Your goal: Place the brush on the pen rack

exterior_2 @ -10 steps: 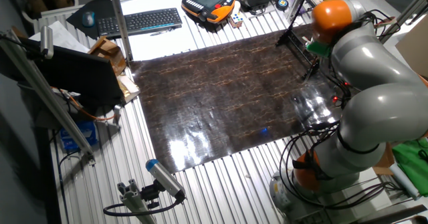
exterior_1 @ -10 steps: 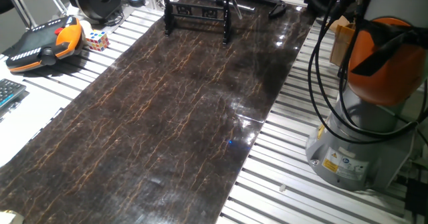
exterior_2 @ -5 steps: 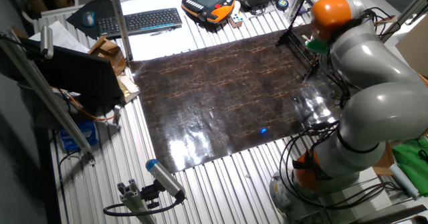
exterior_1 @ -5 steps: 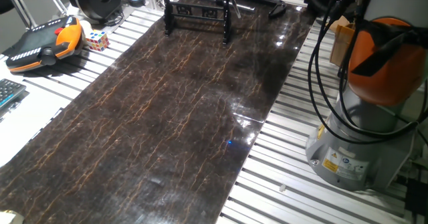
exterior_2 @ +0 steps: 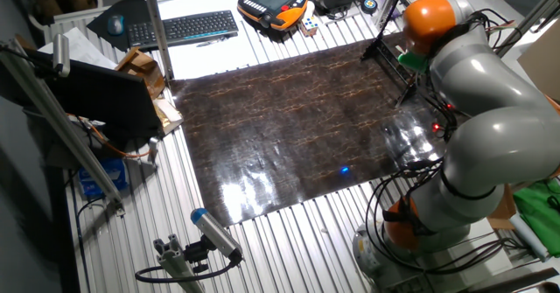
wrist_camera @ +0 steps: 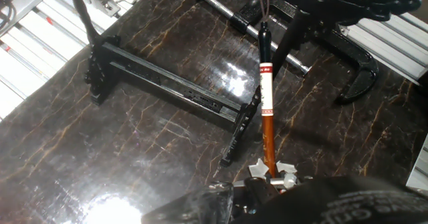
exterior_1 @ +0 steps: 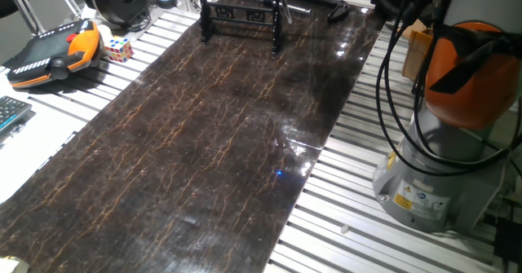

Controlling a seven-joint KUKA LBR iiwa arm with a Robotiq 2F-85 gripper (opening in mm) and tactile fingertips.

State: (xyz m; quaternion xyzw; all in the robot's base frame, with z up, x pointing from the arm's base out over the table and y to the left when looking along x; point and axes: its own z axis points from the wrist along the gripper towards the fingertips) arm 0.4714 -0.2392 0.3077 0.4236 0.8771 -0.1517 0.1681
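Note:
In the hand view my gripper (wrist_camera: 271, 174) is shut on the brush (wrist_camera: 267, 127). It grips the orange-brown shaft, and the white-labelled part and dark end point away from the hand. The brush hangs above the right post of the pen rack (wrist_camera: 167, 90), a low black frame with two posts and a bar, and crosses over that end. The rack stands at the far end of the dark marbled mat in one fixed view (exterior_1: 241, 15) and next to the arm's orange joint in the other fixed view (exterior_2: 391, 61). The gripper itself is hidden in both fixed views.
A black curved clamp (wrist_camera: 354, 83) and a metal rod (wrist_camera: 231, 17) lie just beyond the rack. An orange-black pendant (exterior_1: 57, 53) and a colour cube (exterior_1: 117, 49) sit left of the mat (exterior_1: 212, 143). The robot base (exterior_1: 444, 167) stands to the right, and a keyboard (exterior_2: 188, 26) lies at the left edge.
In the other fixed view the arm's orange upper joint has shifted slightly to the left. The rack has not moved.

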